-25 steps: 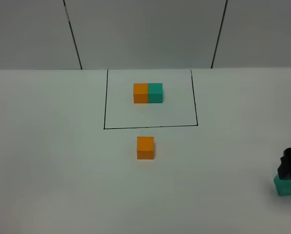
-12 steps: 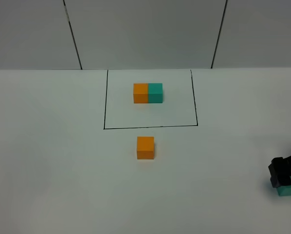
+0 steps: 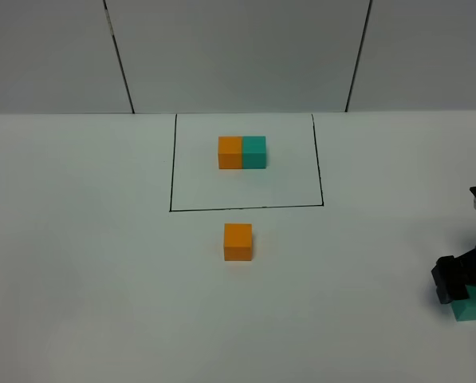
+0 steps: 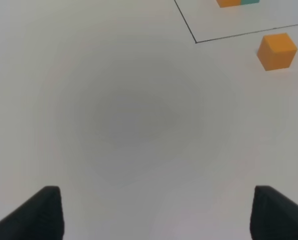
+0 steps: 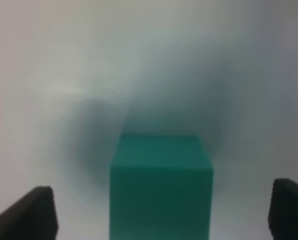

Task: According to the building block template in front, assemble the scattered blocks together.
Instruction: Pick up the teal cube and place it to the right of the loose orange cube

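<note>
The building block template is a joined orange and teal pair inside a black-lined rectangle at the back middle of the table. The loose orange cube sits just in front of the rectangle; it also shows in the left wrist view. The loose teal cube sits at the far right edge. My right gripper is low over it. In the right wrist view the gripper is open, with the teal cube between the wide-apart fingers, not touching them. My left gripper is open and empty over bare table.
The white table meets a grey panelled wall at the back. The left wrist view shows a corner of the black rectangle and the template's lower edge at the picture's border.
My right gripper has dropped lower and shifted slightly left around the teal cube. The cubes have not moved.
</note>
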`<state>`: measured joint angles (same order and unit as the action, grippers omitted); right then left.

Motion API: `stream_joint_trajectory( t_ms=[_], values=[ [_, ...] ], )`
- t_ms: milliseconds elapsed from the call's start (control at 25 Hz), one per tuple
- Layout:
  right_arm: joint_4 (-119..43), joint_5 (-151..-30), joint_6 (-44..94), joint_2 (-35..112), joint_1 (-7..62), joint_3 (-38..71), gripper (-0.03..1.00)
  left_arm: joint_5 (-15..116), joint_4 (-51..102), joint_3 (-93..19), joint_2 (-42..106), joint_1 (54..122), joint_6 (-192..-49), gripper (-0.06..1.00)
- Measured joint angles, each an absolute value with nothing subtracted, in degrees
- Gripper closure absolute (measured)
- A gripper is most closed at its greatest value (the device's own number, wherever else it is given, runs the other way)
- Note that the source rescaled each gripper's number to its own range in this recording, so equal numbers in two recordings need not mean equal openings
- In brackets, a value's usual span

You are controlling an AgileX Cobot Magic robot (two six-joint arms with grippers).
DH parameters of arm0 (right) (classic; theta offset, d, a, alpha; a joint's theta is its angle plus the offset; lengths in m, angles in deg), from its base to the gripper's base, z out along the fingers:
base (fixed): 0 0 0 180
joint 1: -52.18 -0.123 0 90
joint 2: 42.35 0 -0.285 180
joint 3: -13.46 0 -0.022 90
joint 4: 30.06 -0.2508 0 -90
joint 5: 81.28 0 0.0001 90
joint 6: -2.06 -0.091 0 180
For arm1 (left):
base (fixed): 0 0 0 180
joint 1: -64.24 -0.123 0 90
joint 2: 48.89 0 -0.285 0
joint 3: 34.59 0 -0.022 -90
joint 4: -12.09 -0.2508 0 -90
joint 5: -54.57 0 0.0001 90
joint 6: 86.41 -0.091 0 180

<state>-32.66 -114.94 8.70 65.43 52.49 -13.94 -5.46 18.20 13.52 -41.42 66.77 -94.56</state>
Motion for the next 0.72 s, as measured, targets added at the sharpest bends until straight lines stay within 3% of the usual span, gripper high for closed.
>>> stream_joint_trajectory(
  t_ms=[160,320,480,560,720],
  values=[
    [-32.7,-115.1,8.6,68.3,52.5,-12.9,0.32,-5.5,18.2,13.5,-41.4,66.8,-94.6,0.21],
    [-32.7,-115.7,8.3,69.5,52.5,-12.8,0.48,-5.5,18.2,13.5,-41.4,66.8,-94.6,0.21],
    [-32.6,-117.6,7.4,69.8,52.5,-12.8,0.73,-5.5,18.2,13.5,-41.4,66.8,-94.6,0.21],
    [-32.3,-118.7,7.2,69.8,52.5,-12.7,0.97,-5.5,18.2,13.5,-41.4,66.8,-94.6,0.21],
    [-31.1,-123.7,7.7,69.8,52.3,-9.8,0.97,-5.5,18.2,13.5,-41.4,66.8,-94.5,0.21]
  ],
)
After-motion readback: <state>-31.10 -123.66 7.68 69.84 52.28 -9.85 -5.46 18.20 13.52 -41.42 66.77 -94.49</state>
